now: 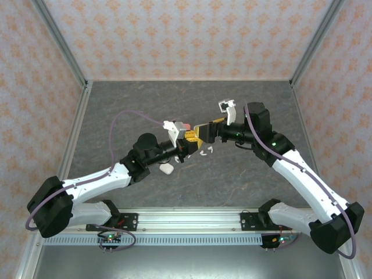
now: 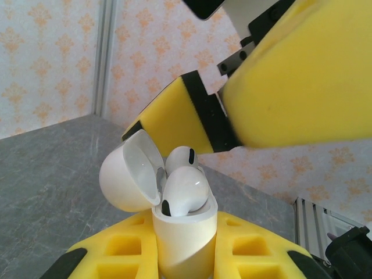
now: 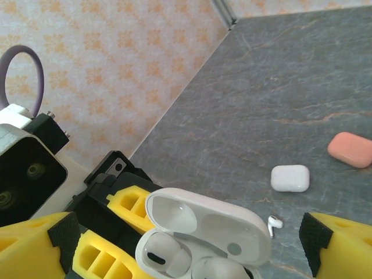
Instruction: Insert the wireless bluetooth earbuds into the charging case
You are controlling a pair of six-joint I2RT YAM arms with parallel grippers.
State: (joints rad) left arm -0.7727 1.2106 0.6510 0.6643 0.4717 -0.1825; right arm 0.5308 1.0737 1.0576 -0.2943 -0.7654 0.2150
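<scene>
You are holding the charging case (image 2: 183, 235) up off the desk (image 3: 279, 87) in the left pincer (image 2: 183, 261). Its yellow fingers are pinching the lower body from both sides. That grip is pointing the mouth toward the other arm and letting the lid (image 2: 131, 174) hang back, out of the way of the wells.

Two white earbuds (image 2: 185, 189) are sitting in the case with their heads showing above the rim. Whether they are fully seated, you cannot tell from here.

The right pincer (image 3: 189, 232) is hanging just over the case with its fingers spread wide, one on either side of the lid. It is touching and carrying nothing, a stance that suits gripping rather than letting go.

On the desk, a loose earbud (image 3: 274, 221) is lying just beside a closed white case (image 3: 289, 178), with a coral case (image 3: 350, 149) near it.

This case looks full to me. Pressing the earbuds home and shutting the lid probably comes next, and that push could twist the case, so you are needing a firm left hold.
</scene>
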